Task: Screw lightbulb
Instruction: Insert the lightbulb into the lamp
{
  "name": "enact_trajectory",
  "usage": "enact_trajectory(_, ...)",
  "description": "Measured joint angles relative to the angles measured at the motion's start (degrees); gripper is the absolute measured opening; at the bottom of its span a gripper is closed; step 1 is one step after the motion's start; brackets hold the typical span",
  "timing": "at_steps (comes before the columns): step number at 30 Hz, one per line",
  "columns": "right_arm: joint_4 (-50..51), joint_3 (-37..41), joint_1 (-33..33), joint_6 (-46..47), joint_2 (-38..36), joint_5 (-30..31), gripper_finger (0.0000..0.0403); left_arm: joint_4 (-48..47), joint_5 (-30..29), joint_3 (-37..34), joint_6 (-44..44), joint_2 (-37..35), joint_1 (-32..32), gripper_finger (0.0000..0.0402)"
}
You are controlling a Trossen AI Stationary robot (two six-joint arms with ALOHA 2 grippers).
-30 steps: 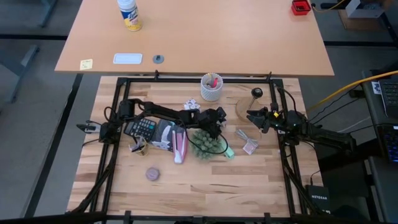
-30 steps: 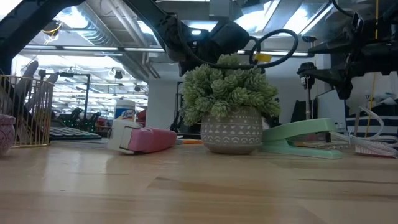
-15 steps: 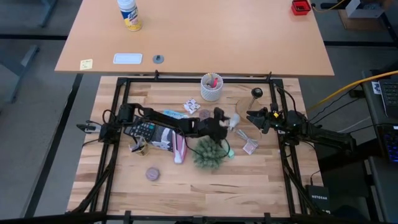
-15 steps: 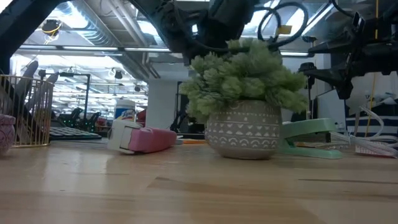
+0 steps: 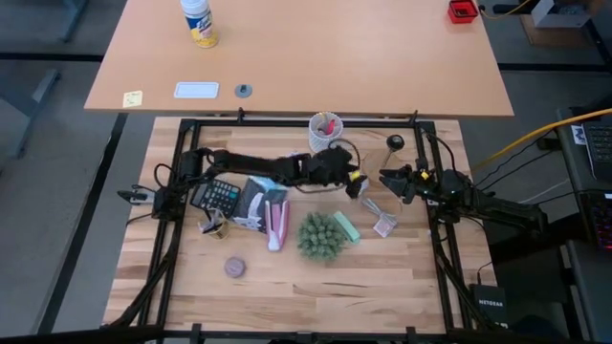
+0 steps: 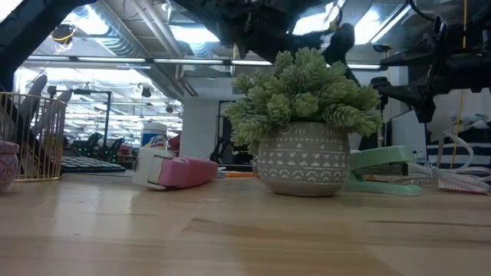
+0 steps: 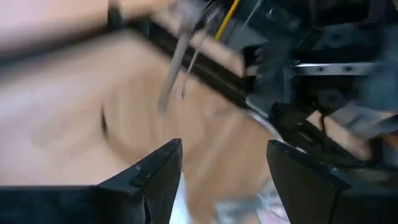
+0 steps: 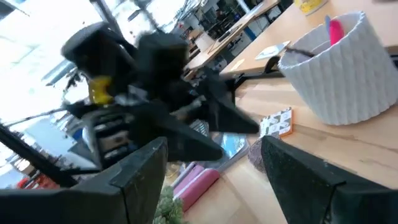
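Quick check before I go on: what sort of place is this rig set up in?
Probably a lab or workshop: a butcher-block table in a black frame, a desk behind with a wipes canister, and exposed ceiling ducts in the low view.

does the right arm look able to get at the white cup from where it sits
Probably yes: the right gripper is open, and the white cup stands nearby; only the left gripper crowds the space between them.

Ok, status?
Left tool mid-table, small white frosted lightbulb apparently at its tip. Right tool open, opposite. Green potted plant apart.
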State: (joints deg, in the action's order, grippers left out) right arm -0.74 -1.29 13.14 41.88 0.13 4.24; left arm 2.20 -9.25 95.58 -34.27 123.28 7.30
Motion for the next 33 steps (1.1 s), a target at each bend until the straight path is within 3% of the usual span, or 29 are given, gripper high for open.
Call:
enact_trajectory(5,-0.17,-0.05,0.01,0.19,0.00,2.42,0.0266,-8.88,3.95,0.69,-8.90,0.02,2.10,0.0225)
enact_trajectory(15,-0.18,-0.09,0.01,6.17,-0.01,5.15,0.0266,-11.59,6.83,0.75,-16.03,2.98,1.63,0.0225)
enact_trajectory(21,0.12,-0.09,0.01,6.22,0.00,5.15,0.0266,-18.46,7.16,0.75,-18.19,3.04,1.65,0.0225)
enact_trajectory(33,0.27,-0.09,0.01,5.99,0.02,5.15,0.0266,-18.75,9.58,0.77,-28.79,5.69,2.70,0.0225)
